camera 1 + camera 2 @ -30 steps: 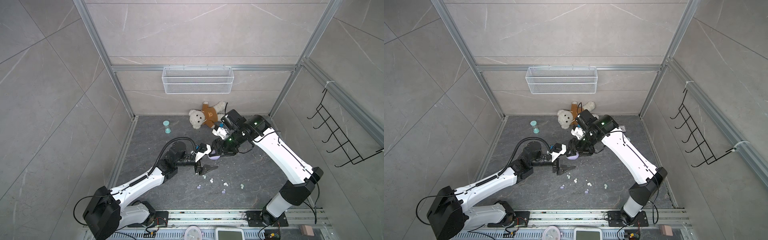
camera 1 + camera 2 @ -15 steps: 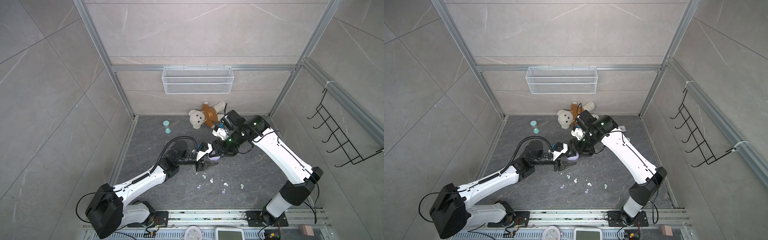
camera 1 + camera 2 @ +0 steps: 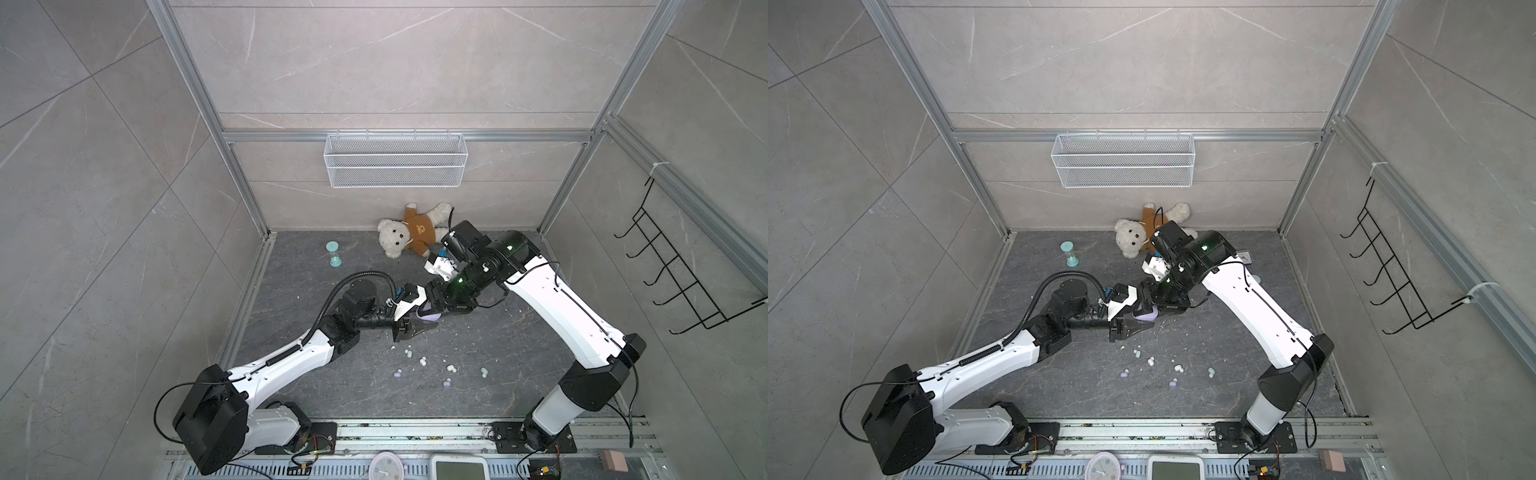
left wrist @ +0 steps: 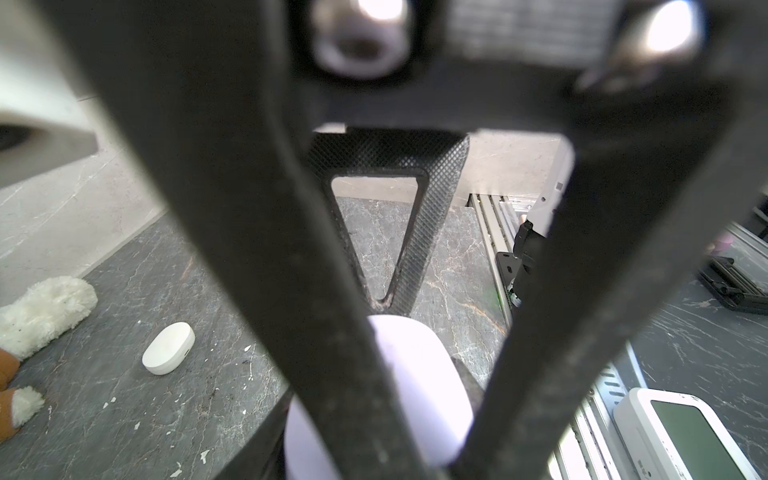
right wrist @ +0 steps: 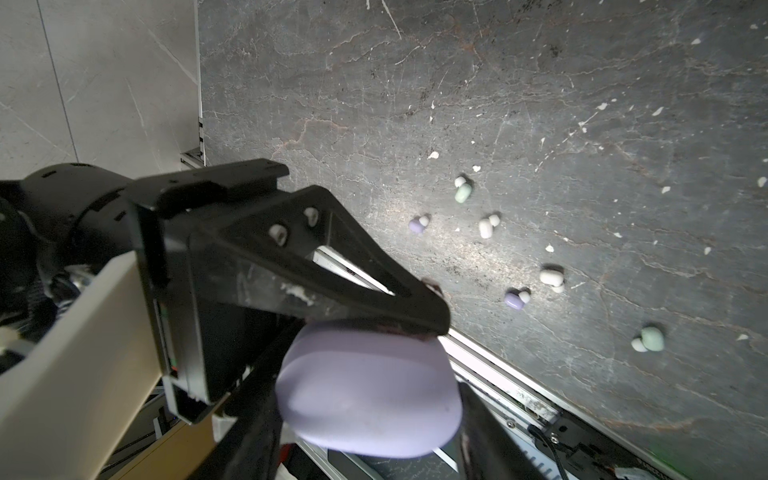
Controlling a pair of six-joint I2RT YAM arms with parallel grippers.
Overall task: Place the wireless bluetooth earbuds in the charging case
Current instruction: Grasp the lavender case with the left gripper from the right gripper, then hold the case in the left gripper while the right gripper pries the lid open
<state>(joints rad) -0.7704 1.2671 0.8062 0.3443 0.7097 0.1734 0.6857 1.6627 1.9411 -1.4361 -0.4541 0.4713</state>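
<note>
Both arms meet above the middle of the tabletop (image 3: 519, 374). The right gripper (image 3: 438, 307) has the lilac charging case (image 5: 370, 395) clamped between its fingers, and the left gripper (image 3: 428, 325), wide open, is at that same case. The six earbuds (image 3: 451, 368) lie scattered nearer the front edge, clear of both grippers.

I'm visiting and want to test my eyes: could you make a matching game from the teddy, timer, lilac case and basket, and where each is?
1 teddy
2 timer
3 lilac case
4 basket

a mounted on the back wall
b gripped above the floor
c upright, left of the teddy
d lying at the wall's foot

Pairs: 1-d, 2-c, 3-b, 4-a
</note>
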